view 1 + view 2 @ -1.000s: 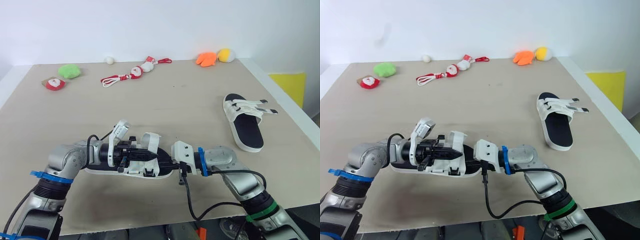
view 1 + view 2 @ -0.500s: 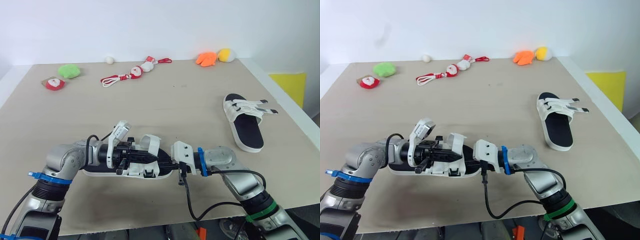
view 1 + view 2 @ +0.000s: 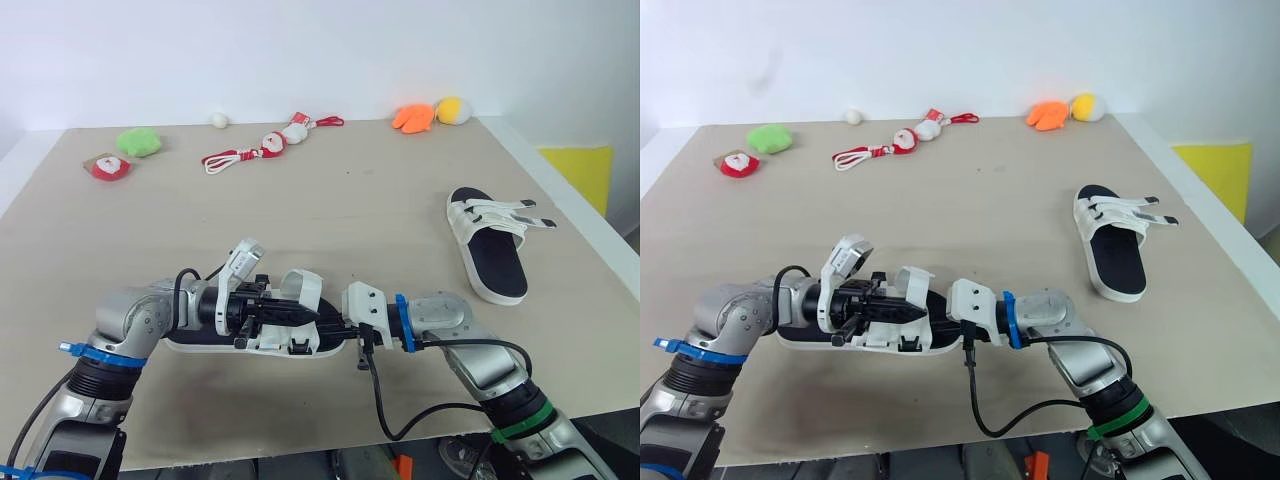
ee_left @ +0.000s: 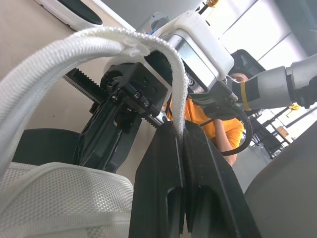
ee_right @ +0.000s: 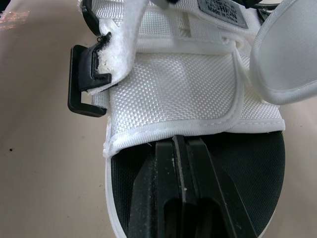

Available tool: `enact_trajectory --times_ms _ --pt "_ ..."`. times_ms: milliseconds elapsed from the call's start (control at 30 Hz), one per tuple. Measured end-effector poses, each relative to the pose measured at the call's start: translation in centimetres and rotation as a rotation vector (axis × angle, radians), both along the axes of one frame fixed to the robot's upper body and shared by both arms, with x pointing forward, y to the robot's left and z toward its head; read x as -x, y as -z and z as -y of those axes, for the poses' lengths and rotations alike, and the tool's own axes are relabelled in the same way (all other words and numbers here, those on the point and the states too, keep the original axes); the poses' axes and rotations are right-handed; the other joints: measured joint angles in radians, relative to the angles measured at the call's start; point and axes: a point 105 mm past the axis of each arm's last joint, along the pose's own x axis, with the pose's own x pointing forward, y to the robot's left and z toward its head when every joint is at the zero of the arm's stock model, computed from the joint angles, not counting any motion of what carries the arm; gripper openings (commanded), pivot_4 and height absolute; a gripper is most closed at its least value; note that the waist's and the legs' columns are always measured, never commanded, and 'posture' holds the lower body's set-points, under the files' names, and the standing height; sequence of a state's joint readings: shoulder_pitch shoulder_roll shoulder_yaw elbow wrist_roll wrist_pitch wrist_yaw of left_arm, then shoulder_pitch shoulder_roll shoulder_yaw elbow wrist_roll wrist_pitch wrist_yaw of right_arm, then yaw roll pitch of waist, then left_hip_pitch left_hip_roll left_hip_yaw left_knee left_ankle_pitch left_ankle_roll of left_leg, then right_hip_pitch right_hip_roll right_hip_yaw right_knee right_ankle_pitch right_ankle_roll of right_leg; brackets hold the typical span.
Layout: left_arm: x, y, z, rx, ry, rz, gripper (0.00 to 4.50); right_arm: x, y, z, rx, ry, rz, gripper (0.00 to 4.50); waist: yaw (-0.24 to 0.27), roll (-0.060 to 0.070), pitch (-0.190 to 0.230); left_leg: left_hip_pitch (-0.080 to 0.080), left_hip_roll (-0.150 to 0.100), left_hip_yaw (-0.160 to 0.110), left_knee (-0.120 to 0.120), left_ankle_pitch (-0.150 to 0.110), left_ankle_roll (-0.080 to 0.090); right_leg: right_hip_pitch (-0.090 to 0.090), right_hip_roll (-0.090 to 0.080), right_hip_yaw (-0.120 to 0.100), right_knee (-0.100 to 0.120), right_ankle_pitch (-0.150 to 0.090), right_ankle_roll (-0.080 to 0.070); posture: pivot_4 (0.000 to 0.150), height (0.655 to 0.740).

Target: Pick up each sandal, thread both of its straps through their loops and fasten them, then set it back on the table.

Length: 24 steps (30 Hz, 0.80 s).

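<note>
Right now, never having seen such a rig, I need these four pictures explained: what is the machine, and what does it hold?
It is a two-armed humanoid robot at a table. Two pictures look down from its head camera; two look along each wrist's fingers. The left gripper is shut on a white strap of the near sandal. The right gripper is shut at that sandal's upper. Farther off lie a second sandal, a green toy and an orange toy.

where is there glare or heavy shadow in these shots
Left wrist view: bright backlight behind the strap, so the left fingers pinching it read as dark shapes. Right wrist view: a glare patch on the table beside the sandal. Eye views: soft, even light across the table, no hot spots.
</note>
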<state>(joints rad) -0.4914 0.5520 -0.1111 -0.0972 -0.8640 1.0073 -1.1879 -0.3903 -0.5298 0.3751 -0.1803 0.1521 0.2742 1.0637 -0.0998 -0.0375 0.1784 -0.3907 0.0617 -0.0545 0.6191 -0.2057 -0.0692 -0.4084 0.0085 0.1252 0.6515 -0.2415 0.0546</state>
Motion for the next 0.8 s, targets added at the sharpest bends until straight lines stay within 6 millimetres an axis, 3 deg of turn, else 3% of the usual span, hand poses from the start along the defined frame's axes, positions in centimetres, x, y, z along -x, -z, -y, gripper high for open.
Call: enact_trajectory --times_ms 800 --pt "-0.24 0.26 -0.24 -0.001 -0.008 0.007 0.03 -0.06 0.00 -0.01 0.000 0.000 0.001 0.00 0.000 0.000 0.000 0.000 0.000 -0.001 0.000 0.000 0.000 0.000 0.000 0.000 0.000 0.000 0.000 0.150 0.7400"
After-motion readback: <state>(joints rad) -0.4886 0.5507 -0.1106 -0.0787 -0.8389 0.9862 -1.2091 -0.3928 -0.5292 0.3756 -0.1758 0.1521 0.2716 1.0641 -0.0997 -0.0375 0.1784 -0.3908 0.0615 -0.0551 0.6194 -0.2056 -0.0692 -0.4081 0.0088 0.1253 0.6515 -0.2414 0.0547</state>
